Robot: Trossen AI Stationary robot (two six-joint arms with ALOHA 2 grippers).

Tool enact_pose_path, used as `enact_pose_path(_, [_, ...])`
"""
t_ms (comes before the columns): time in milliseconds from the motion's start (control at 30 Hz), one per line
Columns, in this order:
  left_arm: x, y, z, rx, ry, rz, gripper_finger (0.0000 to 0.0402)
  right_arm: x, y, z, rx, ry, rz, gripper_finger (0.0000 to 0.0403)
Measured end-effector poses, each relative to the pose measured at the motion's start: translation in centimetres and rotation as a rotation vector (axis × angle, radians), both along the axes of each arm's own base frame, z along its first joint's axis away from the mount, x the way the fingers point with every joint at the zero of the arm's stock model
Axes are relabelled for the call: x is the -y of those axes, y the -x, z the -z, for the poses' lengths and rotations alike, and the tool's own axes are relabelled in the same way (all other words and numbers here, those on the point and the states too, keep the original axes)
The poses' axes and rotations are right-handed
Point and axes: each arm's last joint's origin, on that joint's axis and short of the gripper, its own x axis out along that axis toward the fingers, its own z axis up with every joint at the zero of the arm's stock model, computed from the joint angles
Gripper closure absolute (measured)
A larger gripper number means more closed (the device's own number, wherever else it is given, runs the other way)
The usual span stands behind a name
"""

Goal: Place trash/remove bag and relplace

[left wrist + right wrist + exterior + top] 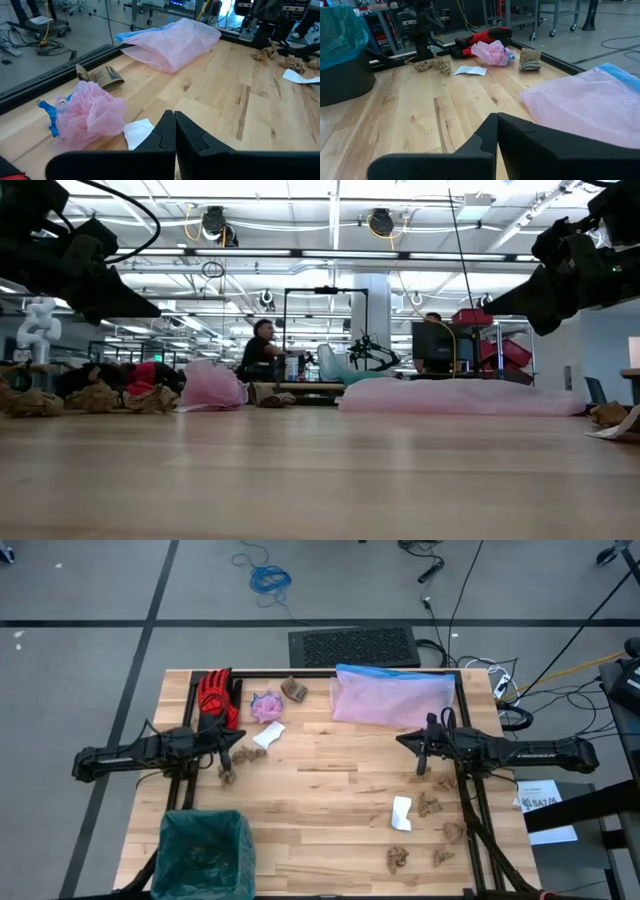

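The teal-green bag [205,845] lines a dark bin standing at the table's near left corner; it also shows in the right wrist view [340,30]. My left gripper [240,743] [175,127] hovers shut above the table's left-middle, beside a white paper scrap [268,735] and crumpled brown paper [232,765]. My right gripper [404,740] [497,131] hovers shut above the right-middle, just near of the flat pale pink bag [392,695]. In the low view both grippers hang well above the tabletop. Neither holds anything.
A crumpled pink bag [266,705], a red glove [214,695] and a brown paper piece [293,690] lie near the far left edge. Several brown paper wads [432,805] and a white scrap [401,812] lie at the near right. The table's middle [330,800] is bare wood.
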Motion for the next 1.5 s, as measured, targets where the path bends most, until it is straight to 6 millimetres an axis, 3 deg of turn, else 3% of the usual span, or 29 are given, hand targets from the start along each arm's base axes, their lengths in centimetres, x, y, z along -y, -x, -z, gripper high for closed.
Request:
enact_pose_path(967, [0.0, 0.0, 0.0, 0.000, -0.001, 0.000, 0.0401, 0.0, 0.0, 0.0, 0.000, 0.000, 0.000, 0.0403])
enact_pose_path(1500, [-0.2, -0.2, -1.4, 0.162, 0.000, -0.063, 0.0401, 0.0, 0.0, 0.0, 0.000, 0.000, 0.000, 0.0403])
